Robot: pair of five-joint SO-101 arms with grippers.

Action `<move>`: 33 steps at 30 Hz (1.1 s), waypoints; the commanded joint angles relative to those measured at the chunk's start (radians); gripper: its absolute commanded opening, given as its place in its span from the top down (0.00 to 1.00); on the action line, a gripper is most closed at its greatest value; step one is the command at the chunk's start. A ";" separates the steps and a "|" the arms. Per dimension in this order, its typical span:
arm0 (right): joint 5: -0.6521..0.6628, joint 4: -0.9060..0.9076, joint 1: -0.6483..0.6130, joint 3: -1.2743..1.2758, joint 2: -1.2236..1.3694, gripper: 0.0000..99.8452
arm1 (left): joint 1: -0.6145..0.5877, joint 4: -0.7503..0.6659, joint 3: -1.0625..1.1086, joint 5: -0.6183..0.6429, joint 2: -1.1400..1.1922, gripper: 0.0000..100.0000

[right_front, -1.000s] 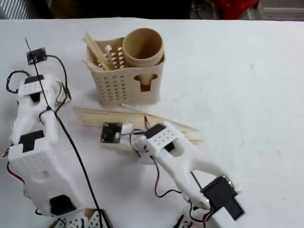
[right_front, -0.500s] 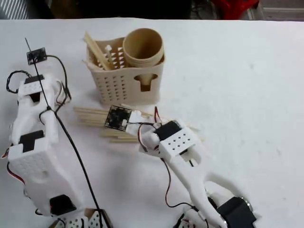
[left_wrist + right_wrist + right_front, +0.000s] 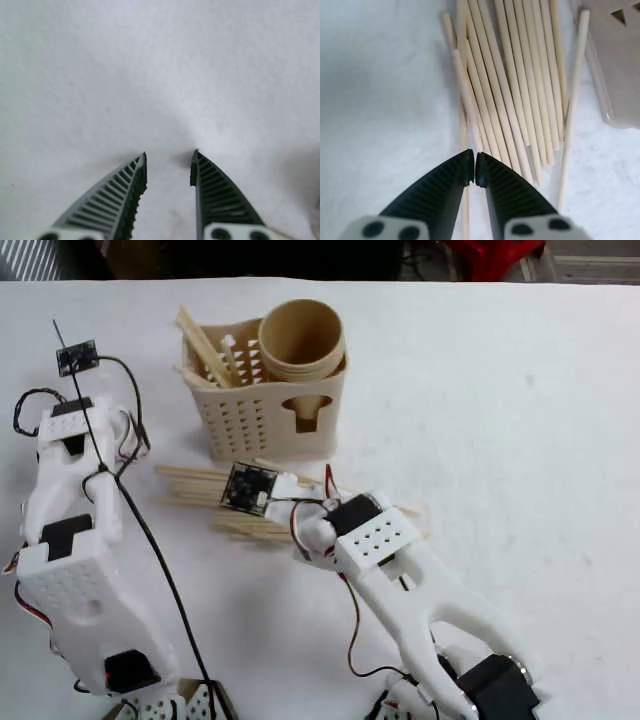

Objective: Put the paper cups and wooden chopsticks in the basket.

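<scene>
1. The loose wooden chopsticks [image 3: 510,75] lie flat in a bundle on the counter [image 3: 520,440]. They are just on the near side of the basket [image 3: 265,420], which stands towards the far left corner. The paper cups [image 3: 302,335] and a few more sticks are already inside it.
2. Right jaws: clenched to a sliver, low at the bundle's near side. Whether one stick is nipped cannot be told.
3. Judgement: a sound pick takes one stick mid-length, lifts it level and clear of its neighbours, then tips it end-first into the basket.
4. Left jaws: released, over bare counter by the left edge.
</scene>
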 commanded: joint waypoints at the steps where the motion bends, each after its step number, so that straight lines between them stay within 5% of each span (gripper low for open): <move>1: 0.000 0.010 0.002 -0.005 -0.039 0.98 | 0.008 -0.014 -0.009 -0.002 -0.010 0.84; 10: 0.035 -0.077 -0.081 0.069 -0.035 0.84 | 0.008 -0.012 -0.009 -0.002 -0.010 0.84; 25: 0.043 -0.185 0.001 -0.034 0.251 0.85 | 0.008 -0.012 -0.009 -0.003 -0.010 0.84; 30: 0.035 -0.185 0.001 -0.035 0.254 0.99 | 0.008 -0.012 -0.009 -0.003 -0.010 0.84; 33: 0.035 -0.171 0.001 -0.034 0.225 0.98 | 0.008 -0.014 -0.009 -0.003 -0.010 0.84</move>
